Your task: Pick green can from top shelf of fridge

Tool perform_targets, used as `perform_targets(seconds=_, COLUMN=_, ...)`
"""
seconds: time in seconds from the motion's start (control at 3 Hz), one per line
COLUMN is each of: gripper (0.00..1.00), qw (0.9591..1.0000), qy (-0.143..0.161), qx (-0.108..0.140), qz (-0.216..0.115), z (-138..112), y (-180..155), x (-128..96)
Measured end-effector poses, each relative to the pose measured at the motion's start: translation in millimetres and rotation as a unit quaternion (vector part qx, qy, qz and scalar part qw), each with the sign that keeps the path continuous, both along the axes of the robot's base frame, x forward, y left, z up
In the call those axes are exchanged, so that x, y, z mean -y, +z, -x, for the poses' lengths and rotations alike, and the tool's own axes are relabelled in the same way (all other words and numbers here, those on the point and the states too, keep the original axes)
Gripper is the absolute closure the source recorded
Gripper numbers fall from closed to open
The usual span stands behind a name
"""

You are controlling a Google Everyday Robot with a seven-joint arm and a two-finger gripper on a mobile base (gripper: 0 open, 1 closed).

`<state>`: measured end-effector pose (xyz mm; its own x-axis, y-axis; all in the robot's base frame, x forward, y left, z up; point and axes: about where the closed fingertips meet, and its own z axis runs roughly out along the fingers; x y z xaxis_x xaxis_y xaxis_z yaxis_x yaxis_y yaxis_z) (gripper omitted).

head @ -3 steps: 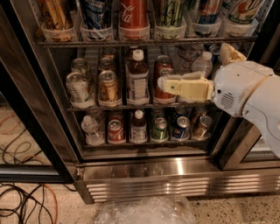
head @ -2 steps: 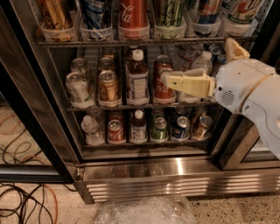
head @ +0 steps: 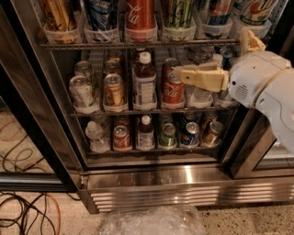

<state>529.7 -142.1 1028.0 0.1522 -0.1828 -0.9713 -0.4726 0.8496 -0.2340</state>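
Observation:
The fridge [head: 151, 183] stands open in front of me. The green can [head: 178, 11], pale green with dark streaks, stands in a clear cup holder on the top shelf [head: 115, 45], between a red cola can [head: 140, 13] and a blue-and-red can [head: 216, 11]. A white can with a red-green logo [head: 252, 9] is at the far right. My gripper [head: 180, 74] points left in front of the middle rack, just below the top shelf and under the green can, next to a short red can [head: 171, 89]. It holds nothing that I can see.
The middle rack [head: 151, 110] holds short cans and a bottle [head: 144, 82]. The bottom rack [head: 151, 149] holds more cans and bottles. A dark door frame [head: 41, 114] stands at the left, another door frame [head: 250, 147] at the right. Cables [head: 23, 211] and a crumpled plastic sheet [head: 151, 222] lie on the floor.
My gripper has risen from the middle of the second rack toward the underside of the top shelf and shifted slightly right. The cans have not moved.

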Motion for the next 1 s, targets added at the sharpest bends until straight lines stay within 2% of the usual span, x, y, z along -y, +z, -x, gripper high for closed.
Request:
perform_targets(seconds=0.33, gripper=0.00, qw=0.9991, qy=0.041, qx=0.007, qz=0.008, z=-9.5, y=5.7, x=-3.4)
perform_targets(seconds=1.0, gripper=0.00, qw=0.9987, qy=0.048, qx=-0.001, qz=0.015, z=-12.5, y=3.7, x=-12.0)
